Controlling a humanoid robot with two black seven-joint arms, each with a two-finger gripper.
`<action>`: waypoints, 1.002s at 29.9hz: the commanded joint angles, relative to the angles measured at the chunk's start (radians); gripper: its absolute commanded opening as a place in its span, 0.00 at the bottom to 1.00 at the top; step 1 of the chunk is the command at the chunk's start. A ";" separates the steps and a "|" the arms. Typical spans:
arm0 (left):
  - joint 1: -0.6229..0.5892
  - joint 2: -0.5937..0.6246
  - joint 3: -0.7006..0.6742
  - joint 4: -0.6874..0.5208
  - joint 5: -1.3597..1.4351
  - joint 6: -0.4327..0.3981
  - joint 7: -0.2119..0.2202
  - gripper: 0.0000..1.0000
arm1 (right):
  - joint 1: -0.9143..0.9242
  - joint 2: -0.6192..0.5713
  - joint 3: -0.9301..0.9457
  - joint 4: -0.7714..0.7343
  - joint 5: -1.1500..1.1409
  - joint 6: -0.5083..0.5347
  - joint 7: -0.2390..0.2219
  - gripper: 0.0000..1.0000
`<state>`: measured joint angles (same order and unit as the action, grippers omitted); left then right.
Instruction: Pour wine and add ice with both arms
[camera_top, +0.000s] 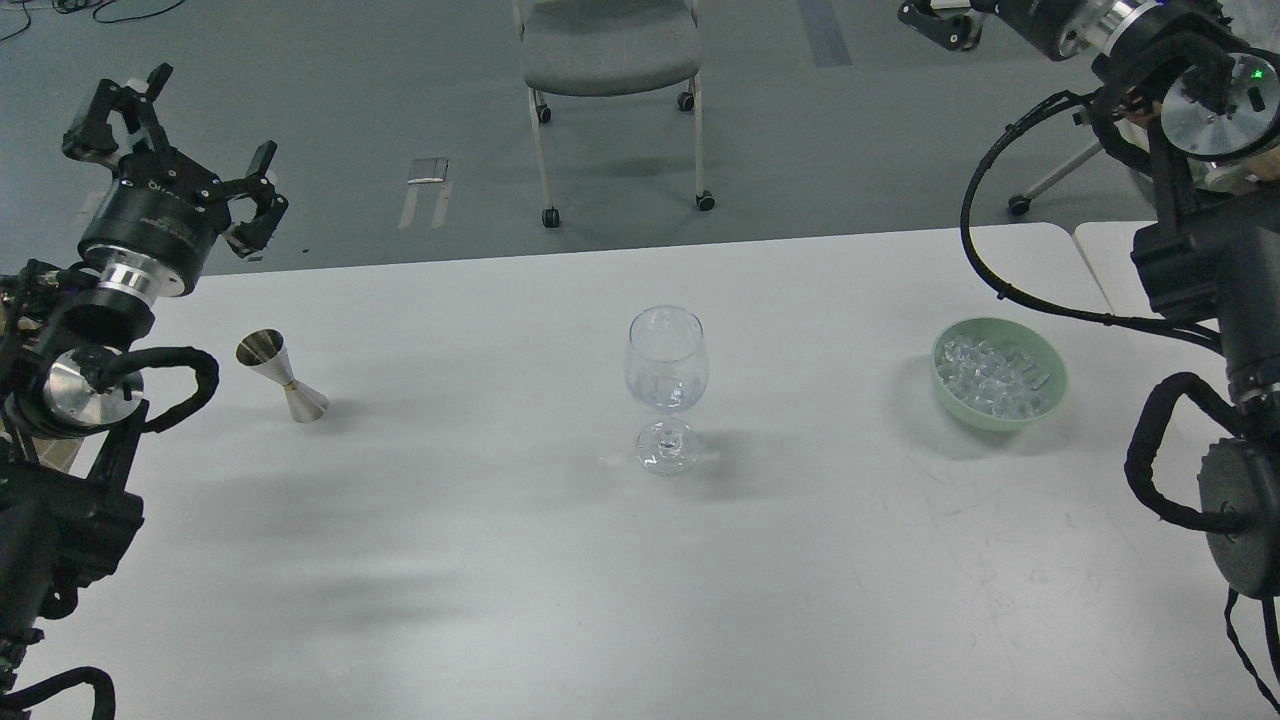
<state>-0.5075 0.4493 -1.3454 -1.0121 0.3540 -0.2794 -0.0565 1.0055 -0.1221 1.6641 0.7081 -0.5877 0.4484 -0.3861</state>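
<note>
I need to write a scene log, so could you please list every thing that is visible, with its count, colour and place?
wine glass: one, clear, upright at the middle of the table
measuring cup: one, silver metal, double-cone shape, standing on the table's left side
bowl: one, pale green, on the table's right side
ice: a heap of clear cubes, inside the bowl
table: one, white, across the foreground; a second white top meets it at far right
chair: one, grey seat, on wheels, behind the table
left end effector: one, black, open, raised at the table's far left edge
right end effector: one, black, top right, fingers unclear
</note>
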 joint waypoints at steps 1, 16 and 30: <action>-0.003 -0.003 0.003 0.013 0.000 -0.029 -0.037 0.98 | -0.007 -0.004 0.002 -0.091 0.080 0.013 0.082 1.00; -0.012 -0.070 0.009 0.036 0.002 -0.083 -0.169 0.98 | -0.102 0.070 -0.038 -0.065 0.218 0.040 0.173 1.00; -0.016 -0.063 0.052 0.038 0.003 -0.084 -0.167 0.98 | -0.217 0.048 -0.037 0.056 0.223 0.040 0.174 1.00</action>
<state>-0.5225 0.3837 -1.3084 -0.9741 0.3576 -0.3637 -0.2274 0.8026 -0.0722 1.6272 0.7525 -0.3664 0.4889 -0.2117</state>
